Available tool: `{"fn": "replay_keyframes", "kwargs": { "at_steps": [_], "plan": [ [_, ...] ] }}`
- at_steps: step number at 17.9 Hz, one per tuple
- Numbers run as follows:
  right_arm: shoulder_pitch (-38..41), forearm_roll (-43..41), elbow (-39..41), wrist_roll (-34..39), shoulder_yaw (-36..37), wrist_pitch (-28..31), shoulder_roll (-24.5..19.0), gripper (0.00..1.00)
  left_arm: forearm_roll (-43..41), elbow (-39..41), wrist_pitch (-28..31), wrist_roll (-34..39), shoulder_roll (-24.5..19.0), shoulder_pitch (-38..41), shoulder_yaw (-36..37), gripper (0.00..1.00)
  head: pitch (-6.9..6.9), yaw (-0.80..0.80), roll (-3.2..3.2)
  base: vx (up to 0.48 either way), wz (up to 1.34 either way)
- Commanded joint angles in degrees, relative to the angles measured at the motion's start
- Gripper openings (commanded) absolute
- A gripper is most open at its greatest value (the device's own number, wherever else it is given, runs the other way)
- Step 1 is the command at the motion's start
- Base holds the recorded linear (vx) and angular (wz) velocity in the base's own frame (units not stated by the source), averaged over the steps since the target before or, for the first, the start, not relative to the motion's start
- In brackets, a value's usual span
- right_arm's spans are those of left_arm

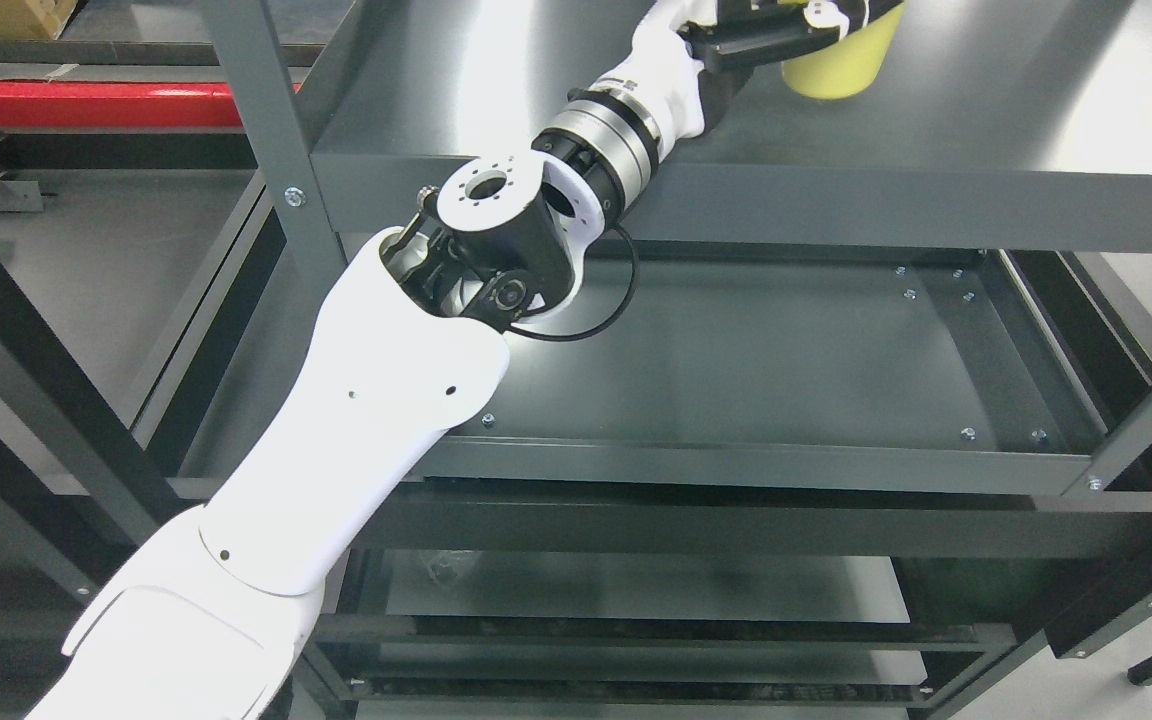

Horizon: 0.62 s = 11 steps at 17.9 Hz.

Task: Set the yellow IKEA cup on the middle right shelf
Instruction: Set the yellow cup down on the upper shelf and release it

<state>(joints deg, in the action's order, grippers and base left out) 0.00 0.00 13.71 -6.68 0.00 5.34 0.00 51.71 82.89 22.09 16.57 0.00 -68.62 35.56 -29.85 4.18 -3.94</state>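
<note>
The yellow cup (pixel 841 62) is at the top edge of the head view, over the grey upper shelf (pixel 986 130) on its right half. My left arm reaches up from the lower left across the shelf's front edge. My left hand (pixel 816 22) is partly cut off by the top of the picture, and its fingers (pixel 756 38) wrap the cup's upper part. The cup's base is at or just above the shelf surface; I cannot tell if it touches. My right arm does not show.
Below the upper shelf is a deeper grey shelf tray (pixel 786 350), and another level (pixel 636 590) lies under that. Grey uprights (pixel 266 120) frame the rack. A red bar (pixel 86 103) is part of a rack in the background at upper left.
</note>
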Motion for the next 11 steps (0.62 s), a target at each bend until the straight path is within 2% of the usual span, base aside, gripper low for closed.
{"fn": "replay_keyframes", "kwargs": {
  "at_steps": [1,8,11],
  "plan": [
    [0.8,-1.4,0.0,0.0,-1.0,0.0,1.0,0.99,-3.7,-3.7,1.1,-0.1,-1.0,-0.1,2.7,0.72,0.00,0.00,0.00,0.000,0.00],
    [0.8,-1.4,0.0,0.0,-1.0,0.0,1.0,0.99,-6.4,-2.8,1.0,0.0,-1.0,0.0,2.0,0.96,0.00,0.00,0.00,0.000,0.00],
    [0.8,-1.4,0.0,0.0,-1.0,0.0,1.0,0.99,-8.4,-2.6,0.8,-0.1,-1.0,0.2,0.9,0.99,0.00,0.00,0.00,0.000,0.00]
  ]
}}
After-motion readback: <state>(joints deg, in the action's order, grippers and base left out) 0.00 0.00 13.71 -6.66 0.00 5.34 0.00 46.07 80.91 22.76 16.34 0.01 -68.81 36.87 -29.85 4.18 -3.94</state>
